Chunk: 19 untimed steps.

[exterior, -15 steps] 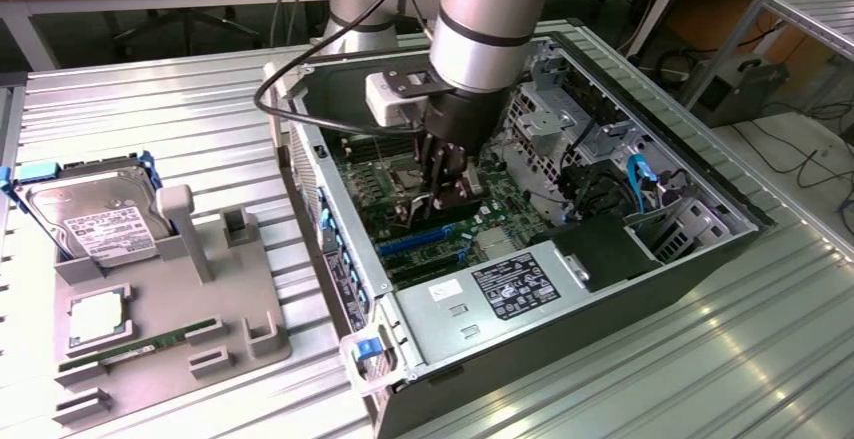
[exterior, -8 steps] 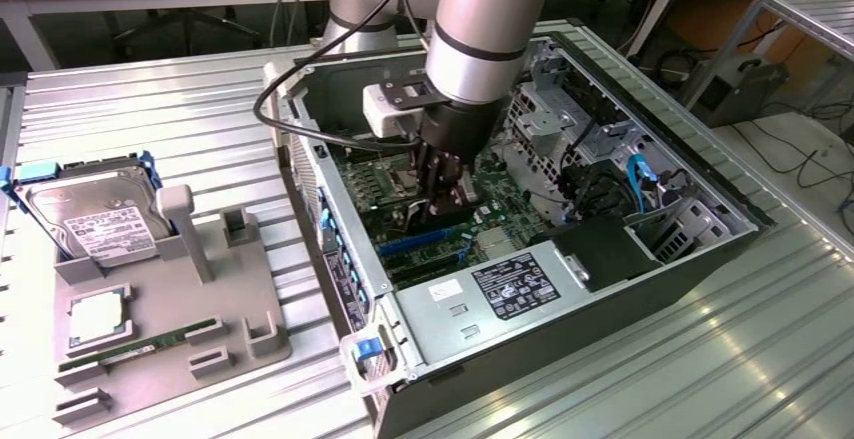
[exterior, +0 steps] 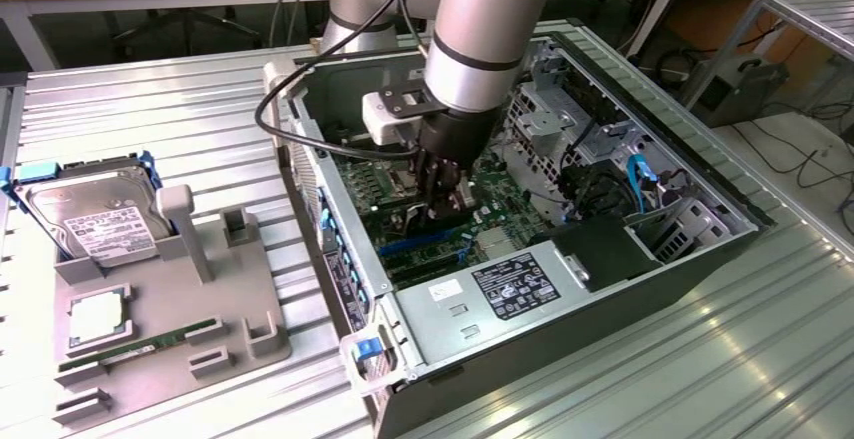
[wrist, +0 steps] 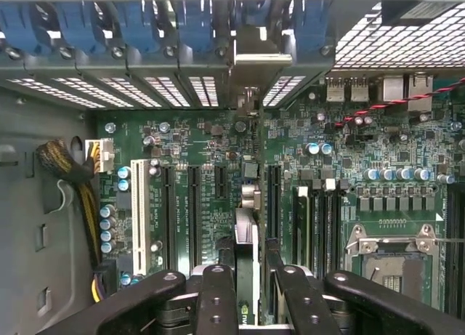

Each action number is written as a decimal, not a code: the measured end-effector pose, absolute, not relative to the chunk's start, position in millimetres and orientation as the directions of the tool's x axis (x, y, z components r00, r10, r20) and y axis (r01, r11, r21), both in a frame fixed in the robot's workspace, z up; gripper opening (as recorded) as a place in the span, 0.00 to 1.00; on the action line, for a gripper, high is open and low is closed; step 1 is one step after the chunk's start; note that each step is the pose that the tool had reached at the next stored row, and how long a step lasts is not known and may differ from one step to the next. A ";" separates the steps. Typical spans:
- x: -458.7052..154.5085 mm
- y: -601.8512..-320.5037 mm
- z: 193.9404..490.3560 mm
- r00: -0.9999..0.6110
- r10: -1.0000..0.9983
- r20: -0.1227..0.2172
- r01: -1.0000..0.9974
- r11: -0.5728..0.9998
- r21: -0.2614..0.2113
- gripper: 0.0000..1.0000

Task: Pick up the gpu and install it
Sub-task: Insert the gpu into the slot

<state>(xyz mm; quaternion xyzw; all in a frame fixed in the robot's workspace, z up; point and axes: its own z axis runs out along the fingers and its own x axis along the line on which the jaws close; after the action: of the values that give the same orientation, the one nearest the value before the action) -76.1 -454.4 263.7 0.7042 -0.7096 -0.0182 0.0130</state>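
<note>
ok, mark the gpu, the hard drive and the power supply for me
gpu (wrist: 247,237): wrist view, top edge of the card held edge-on.
hard drive (exterior: 96,221): exterior view, white label on its top face.
power supply (exterior: 514,287): exterior view, its label sticker.

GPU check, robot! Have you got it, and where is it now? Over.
Pincer shut on the gpu, held edge-on. Card down inside the open computer case, over the motherboard slots. Nothing seen blocking the slot.

bright, even light | glare streaks on table lower right | case interior shaded | foreground fingers blurred
</note>
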 end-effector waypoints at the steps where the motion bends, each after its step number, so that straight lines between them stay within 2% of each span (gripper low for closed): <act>1: -76.1 -454.4 262.4 -0.007 -1.000 -0.008 -0.999 0.007 0.044 0.26; 19: -76.6 -454.3 250.9 -0.005 -1.000 -0.013 -0.999 0.005 0.044 0.26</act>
<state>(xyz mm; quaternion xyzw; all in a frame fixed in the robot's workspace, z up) -76.6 -454.3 250.9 0.7051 -0.7088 -0.0202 0.0109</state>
